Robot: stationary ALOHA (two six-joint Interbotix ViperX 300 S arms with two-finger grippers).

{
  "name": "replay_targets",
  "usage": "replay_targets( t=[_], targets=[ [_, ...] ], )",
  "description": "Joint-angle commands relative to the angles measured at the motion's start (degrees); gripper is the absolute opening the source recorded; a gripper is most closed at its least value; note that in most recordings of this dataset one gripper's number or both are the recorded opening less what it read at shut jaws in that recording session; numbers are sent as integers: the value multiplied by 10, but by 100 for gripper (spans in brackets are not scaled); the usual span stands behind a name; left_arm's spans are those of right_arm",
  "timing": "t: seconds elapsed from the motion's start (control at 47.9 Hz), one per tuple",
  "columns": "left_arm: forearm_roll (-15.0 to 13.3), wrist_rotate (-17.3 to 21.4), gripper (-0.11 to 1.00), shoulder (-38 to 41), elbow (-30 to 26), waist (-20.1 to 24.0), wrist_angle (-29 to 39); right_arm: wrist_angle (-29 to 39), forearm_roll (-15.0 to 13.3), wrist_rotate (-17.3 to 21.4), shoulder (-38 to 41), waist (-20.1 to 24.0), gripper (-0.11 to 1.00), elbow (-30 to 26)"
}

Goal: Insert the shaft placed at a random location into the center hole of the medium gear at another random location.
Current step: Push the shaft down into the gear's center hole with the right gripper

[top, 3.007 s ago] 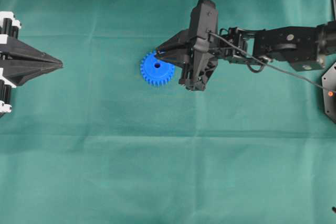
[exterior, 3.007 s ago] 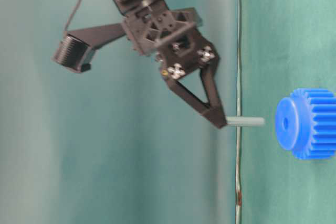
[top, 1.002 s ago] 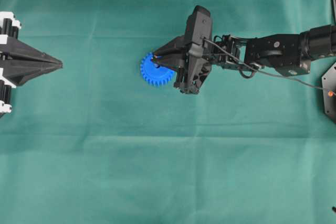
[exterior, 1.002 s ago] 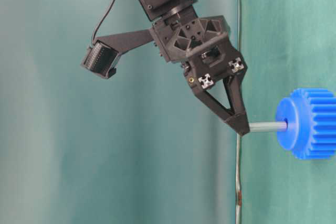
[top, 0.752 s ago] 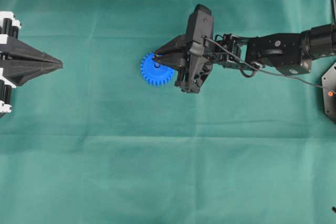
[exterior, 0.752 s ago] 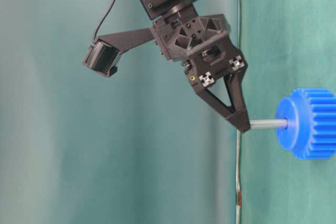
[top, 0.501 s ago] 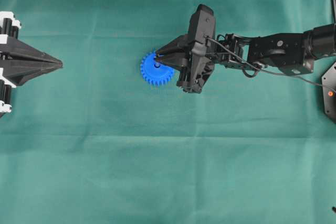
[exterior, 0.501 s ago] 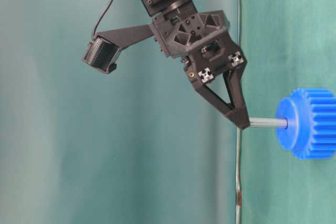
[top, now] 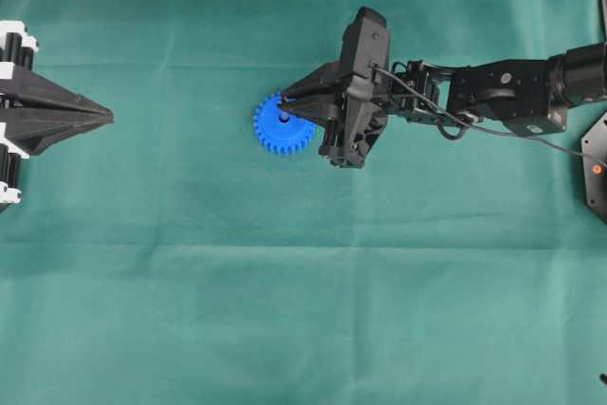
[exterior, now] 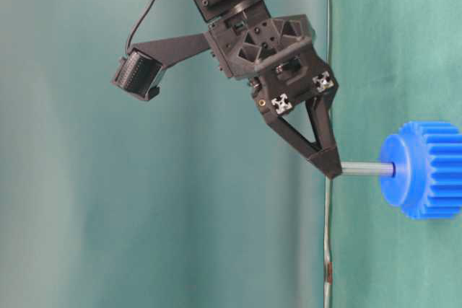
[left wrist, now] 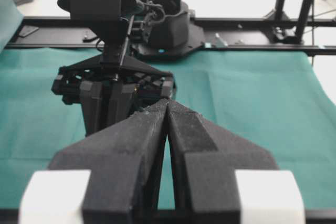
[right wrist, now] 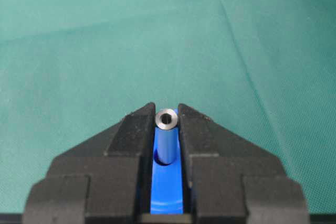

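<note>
My right claw (exterior: 333,171) pinches the top end of the shaft (exterior: 367,169) directly above the medium gear (top: 284,124), which lies flat on the green-draped surface (top: 285,310). Three seconds ago the pin's lower tip hung clear of the hub with a gap between them; one second ago it had met the center hole, and since then nothing visible has shifted. In the table-level view, which shows the scene turned on its side, the shaft's far end sits at the mouth of the center hole (exterior: 393,169), with most of its length exposed between my fingertips and the gear's hub. I judge the pin aligned and just started into the bore, with the pressing-in largely to come; whether it is seated at all or only resting on the rim I cannot tell.

From the right wrist camera the shaft's hollow end (right wrist: 167,118) shows as a silvery ring clamped between the two black fingers (right wrist: 131,129), blue gear visible beneath it in the slot.

My left claw (top: 100,118) sits well away from the gear, at the surface's far left edge, its jaws pressed together on nothing, as the left wrist view confirms.

No brand marks, labels or legible writing appear on the gear, the shaft, the cloth or either arm in any view.
</note>
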Motion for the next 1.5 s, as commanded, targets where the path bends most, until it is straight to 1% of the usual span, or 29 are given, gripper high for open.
replay_targets(
  t=[0.0,0.167,0.418,0.731,1.483],
  targets=[
    [2,0,0,4,-14,0,-4,-10,2,-3,-10,2,14,-7],
    [2,0,0,4,-14,0,-4,-11,2,0,7,4,14,-9],
    [2,0,0,4,-14,0,-4,-14,10,0,25,4,14,-10],
    [2,0,0,5,-13,-1,-4,-13,10,0,53,5,14,-22],
    [2,1,0,4,-12,0,-3,12,9,-1,57,5,15,-26]
  ],
)
